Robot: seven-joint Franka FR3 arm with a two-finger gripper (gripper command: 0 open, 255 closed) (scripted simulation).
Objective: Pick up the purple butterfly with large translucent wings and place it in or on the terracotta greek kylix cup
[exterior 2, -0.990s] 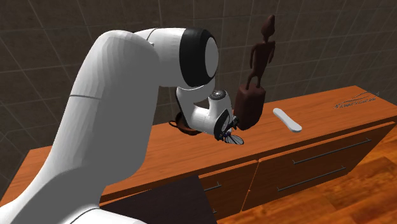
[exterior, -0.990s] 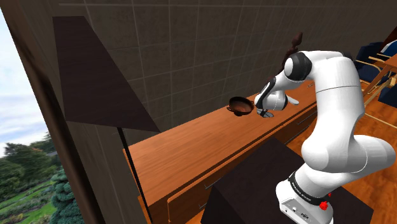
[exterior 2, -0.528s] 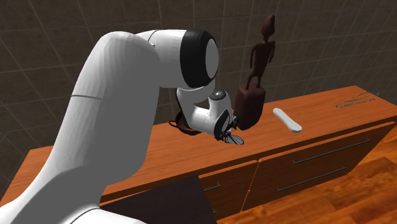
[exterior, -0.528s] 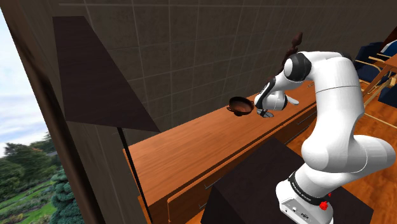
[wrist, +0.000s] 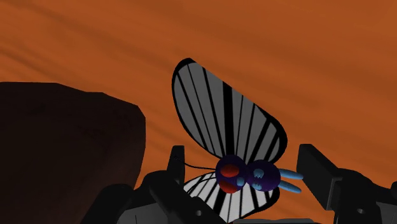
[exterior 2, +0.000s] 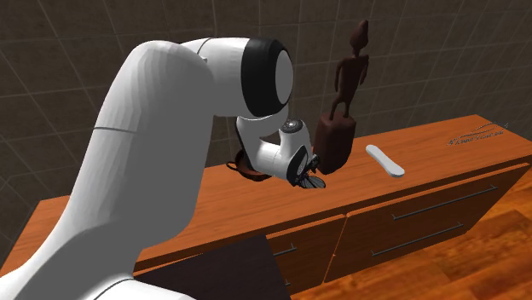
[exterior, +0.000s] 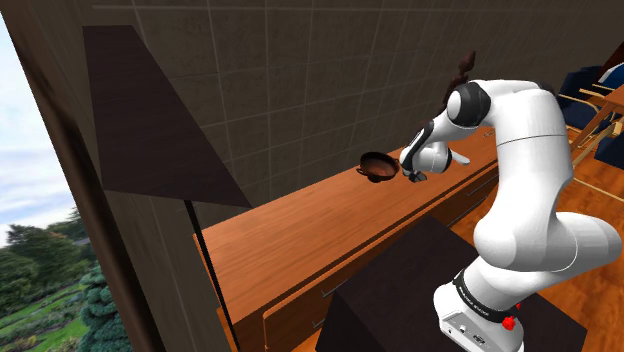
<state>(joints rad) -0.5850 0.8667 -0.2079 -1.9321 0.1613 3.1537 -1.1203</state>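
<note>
Jaws clamped on the purple butterfly [wrist: 248,175], low over the wooden desk [exterior 2: 443,158], dark brown kylix cup [exterior: 377,165] close beside, dark figure statue [exterior 2: 345,94] near the other side, white flat bar [exterior 2: 385,160] beyond the statue.

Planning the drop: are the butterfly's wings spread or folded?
Spread: the butterfly shows striped wings fanned out from its purple body, between the fingers.
</note>
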